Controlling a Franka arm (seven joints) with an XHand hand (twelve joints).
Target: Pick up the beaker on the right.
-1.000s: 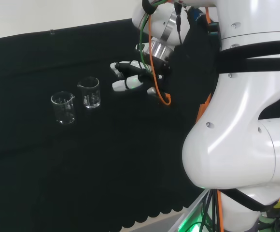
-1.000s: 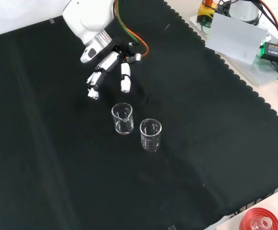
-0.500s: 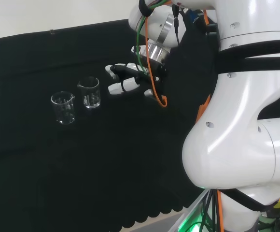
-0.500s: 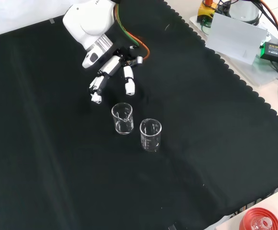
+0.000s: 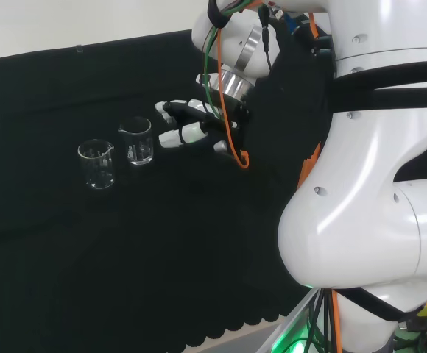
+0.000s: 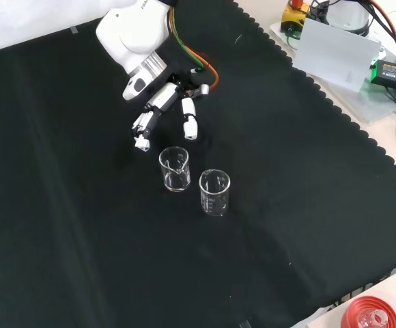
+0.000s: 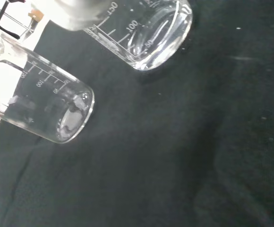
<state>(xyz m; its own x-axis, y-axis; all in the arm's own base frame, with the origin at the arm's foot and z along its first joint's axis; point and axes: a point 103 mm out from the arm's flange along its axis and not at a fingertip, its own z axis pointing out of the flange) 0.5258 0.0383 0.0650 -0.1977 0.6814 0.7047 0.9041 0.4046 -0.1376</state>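
Beaker [image 5: 137, 140] upright, spout away in head view — hand [image 5: 191, 123] beside it, fingers [image 6: 188, 126] straight, empty

beakers [image 6: 174, 169]: clear glossy glass | cloth [image 6: 82, 225]: matt black fabric | hand [image 6: 164, 109]: glossy plastic

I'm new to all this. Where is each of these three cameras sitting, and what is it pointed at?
Head view: behind and above the arm's base, looking over the white arm links at the hand and two beakers on the black cloth.
Front view: opposite the arm, looking down on the cloth; the hand enters from the top.
Wrist view: at the wrist, close on both beakers.
Shared: all three show the two beakers.
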